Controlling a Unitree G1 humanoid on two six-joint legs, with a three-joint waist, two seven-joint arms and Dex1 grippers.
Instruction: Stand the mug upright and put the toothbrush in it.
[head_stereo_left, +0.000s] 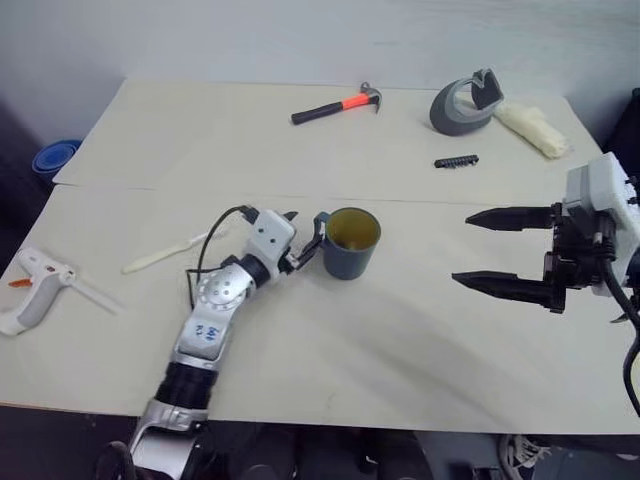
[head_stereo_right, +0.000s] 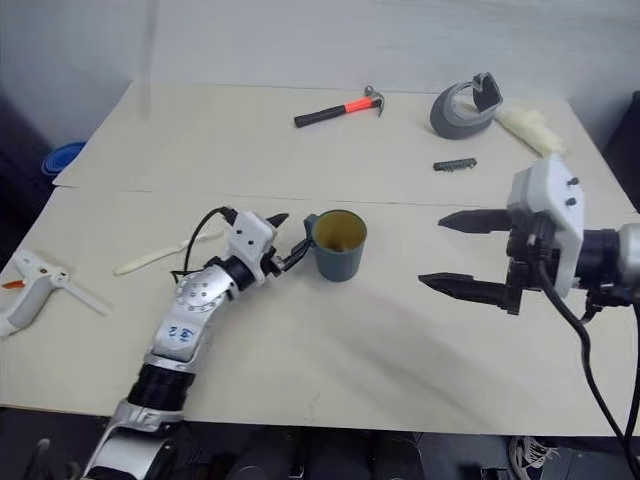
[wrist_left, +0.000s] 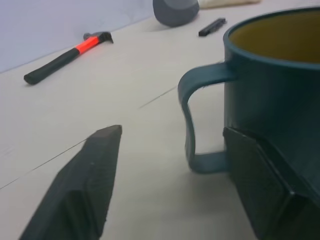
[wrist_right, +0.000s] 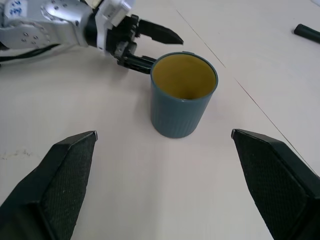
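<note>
The dark teal mug stands upright near the middle of the table, its yellowish inside facing up and its handle turned to the left. My left gripper is open at that handle, one finger on each side of the loop, and grips nothing. The near finger lies close along the mug's wall. The cream toothbrush lies flat on the table to the left of my left arm. My right gripper hovers open and empty to the right of the mug, pointing at it.
A white glue gun lies at the table's left edge. At the back are an orange-handled hammer, a grey tape dispenser, a small black strip and a cream bundle. A seam crosses the table behind the mug.
</note>
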